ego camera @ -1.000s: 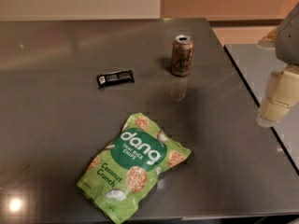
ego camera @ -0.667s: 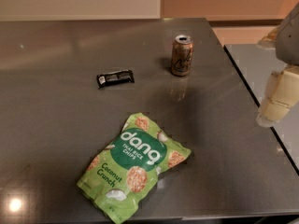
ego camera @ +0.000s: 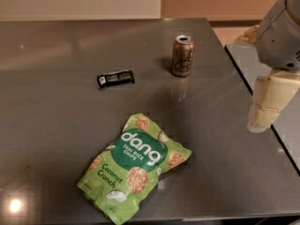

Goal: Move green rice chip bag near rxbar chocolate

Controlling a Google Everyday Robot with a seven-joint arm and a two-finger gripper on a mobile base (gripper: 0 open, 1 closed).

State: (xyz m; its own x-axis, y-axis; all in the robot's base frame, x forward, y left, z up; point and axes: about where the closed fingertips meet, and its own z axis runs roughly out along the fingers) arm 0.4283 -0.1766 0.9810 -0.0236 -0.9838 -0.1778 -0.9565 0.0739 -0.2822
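Observation:
The green rice chip bag (ego camera: 133, 168) lies flat on the dark grey table (ego camera: 56, 125), near its front edge, with the white "dang" logo facing up. The rxbar chocolate (ego camera: 115, 78), a small black bar, lies flat further back and a little to the left, well apart from the bag. My gripper (ego camera: 262, 118) hangs at the right, above the table's right edge. It is far from both the bag and the bar and holds nothing that I can see.
A brown-gold drink can (ego camera: 182, 55) stands upright behind the bag, to the right of the bar. The table's right edge runs diagonally under the arm (ego camera: 281, 32). A second grey surface (ego camera: 243, 60) lies beyond that edge.
The gripper has shifted slightly left. The bag, the bar and the can have not moved.

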